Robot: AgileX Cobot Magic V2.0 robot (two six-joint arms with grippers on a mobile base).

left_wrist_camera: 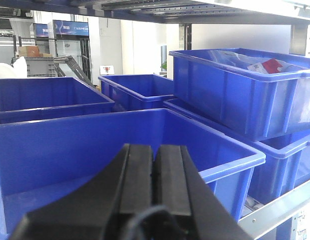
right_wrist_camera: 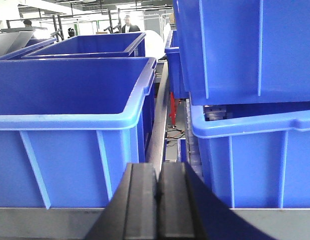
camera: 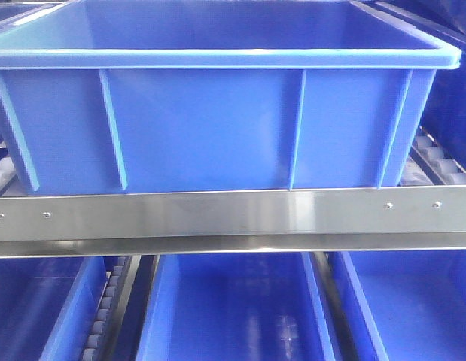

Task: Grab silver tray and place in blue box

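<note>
The silver tray is out of view in every frame. A large blue box (camera: pixel 217 120) fills the front view, standing on a rack behind a flat steel crossbar (camera: pixel 233 218). My left gripper (left_wrist_camera: pixel 156 150) is shut and empty, its black fingers pressed together above the open inside of a blue box (left_wrist_camera: pixel 69 150). My right gripper (right_wrist_camera: pixel 158 167) is shut and empty, level with the steel crossbar (right_wrist_camera: pixel 44 222), between a blue box on the left (right_wrist_camera: pixel 69 150) and another on the right (right_wrist_camera: pixel 255 155).
More blue crates sit on the lower shelf (camera: pixel 225 308). In the left wrist view a stacked crate (left_wrist_camera: pixel 240 90) holds packets, with more crates behind (left_wrist_camera: pixel 134 90). In the right wrist view a crate (right_wrist_camera: pixel 245 45) is stacked at upper right. Roller tracks (camera: pixel 443 162) run beside the crates.
</note>
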